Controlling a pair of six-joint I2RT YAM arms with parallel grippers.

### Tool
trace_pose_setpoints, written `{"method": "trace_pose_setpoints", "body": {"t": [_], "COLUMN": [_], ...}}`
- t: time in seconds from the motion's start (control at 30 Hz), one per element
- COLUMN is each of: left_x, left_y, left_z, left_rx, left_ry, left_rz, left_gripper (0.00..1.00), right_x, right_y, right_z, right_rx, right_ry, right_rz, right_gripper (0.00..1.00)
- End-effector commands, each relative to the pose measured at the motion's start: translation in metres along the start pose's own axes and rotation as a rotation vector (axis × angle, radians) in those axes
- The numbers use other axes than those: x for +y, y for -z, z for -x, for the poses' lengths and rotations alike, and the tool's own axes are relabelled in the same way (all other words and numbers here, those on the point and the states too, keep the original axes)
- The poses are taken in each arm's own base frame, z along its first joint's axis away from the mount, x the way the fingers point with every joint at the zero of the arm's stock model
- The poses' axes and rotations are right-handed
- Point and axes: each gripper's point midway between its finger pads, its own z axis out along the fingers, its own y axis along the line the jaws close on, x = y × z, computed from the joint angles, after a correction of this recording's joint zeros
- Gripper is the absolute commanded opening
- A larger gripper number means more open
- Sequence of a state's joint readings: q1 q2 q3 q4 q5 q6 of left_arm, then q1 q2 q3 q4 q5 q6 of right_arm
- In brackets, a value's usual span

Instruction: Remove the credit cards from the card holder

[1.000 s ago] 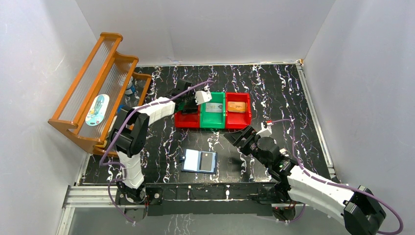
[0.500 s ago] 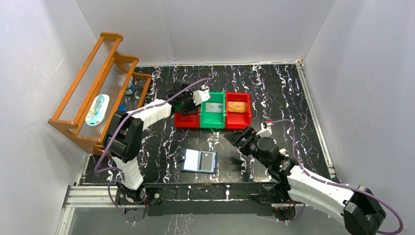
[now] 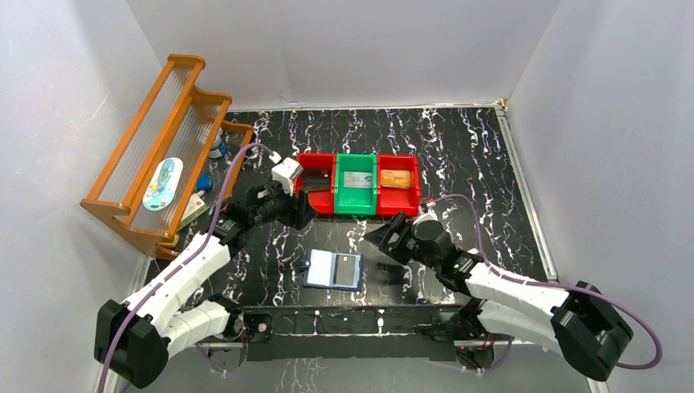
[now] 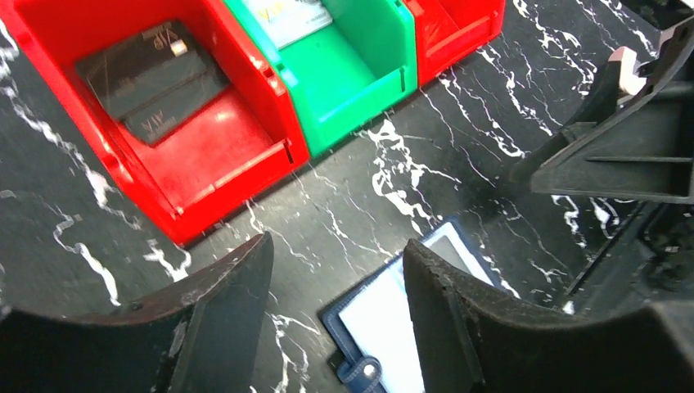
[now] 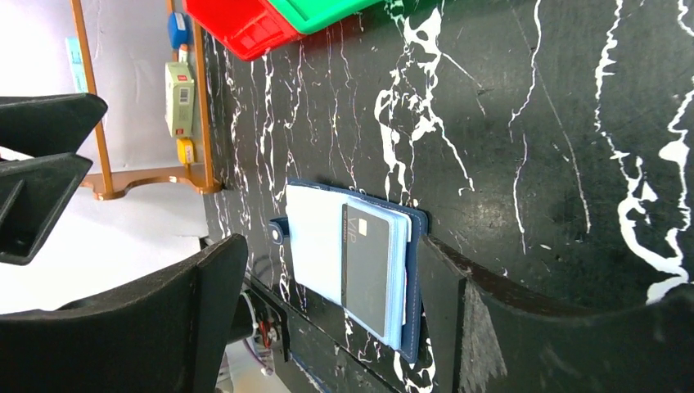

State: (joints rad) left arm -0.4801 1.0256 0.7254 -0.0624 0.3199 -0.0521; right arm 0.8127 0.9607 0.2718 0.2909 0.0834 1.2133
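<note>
The navy card holder (image 3: 322,270) lies open on the black marbled table near its front edge. A dark grey credit card (image 3: 349,267) shows in its right sleeve, and the right wrist view has this credit card (image 5: 368,274) in the card holder (image 5: 315,237). Two black credit cards (image 4: 151,78) lie in the left red bin (image 3: 311,201). My left gripper (image 3: 304,214) hangs open and empty between that bin and the holder; the left wrist view shows the left gripper (image 4: 335,262) above the holder's corner (image 4: 385,323). My right gripper (image 3: 378,243) stands open just right of the holder, nothing in it.
A green bin (image 3: 358,196) holds a silver-grey card (image 3: 358,179). The right red bin (image 3: 398,201) holds an orange card (image 3: 395,178). A wooden rack (image 3: 155,155) with small items stands at the left. White walls close in the table.
My left gripper has opened and drawn back from over the left red bin toward the front left; black cards now show in that bin. My right gripper has shifted left, toward the holder.
</note>
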Motion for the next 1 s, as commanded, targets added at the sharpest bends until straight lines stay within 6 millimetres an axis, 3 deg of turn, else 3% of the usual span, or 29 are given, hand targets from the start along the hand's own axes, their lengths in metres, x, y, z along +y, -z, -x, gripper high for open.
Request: {"method": "trace_pose_setpoints", "body": {"t": [0.0, 0.07, 0.23, 0.7, 0.97], "left_x": [-0.01, -0.015, -0.028, -0.065, -0.069], "left_y": [0.019, 0.021, 0.019, 0.008, 0.009], "left_z": [-0.025, -0.024, -0.019, -0.031, -0.044], "left_rx": [0.068, 0.036, -0.039, 0.119, 0.177], "left_ry": [0.23, 0.304, 0.532, 0.691, 0.7], "left_rz": [0.025, 0.013, -0.028, -0.242, -0.255], "left_gripper": [0.64, 0.77, 0.98, 0.94, 0.92], "right_x": [0.032, 0.046, 0.05, 0.037, 0.025], "right_y": [-0.005, -0.008, -0.02, -0.037, -0.045], "right_z": [0.002, 0.004, -0.011, -0.039, -0.053], "right_rx": [0.027, 0.039, 0.143, 0.296, 0.349], "right_ry": [-0.015, -0.008, 0.001, 0.009, 0.022], "right_rz": [0.076, 0.095, 0.08, -0.029, -0.122], "right_gripper": [0.83, 0.83, 0.81, 0.6, 0.54]}}
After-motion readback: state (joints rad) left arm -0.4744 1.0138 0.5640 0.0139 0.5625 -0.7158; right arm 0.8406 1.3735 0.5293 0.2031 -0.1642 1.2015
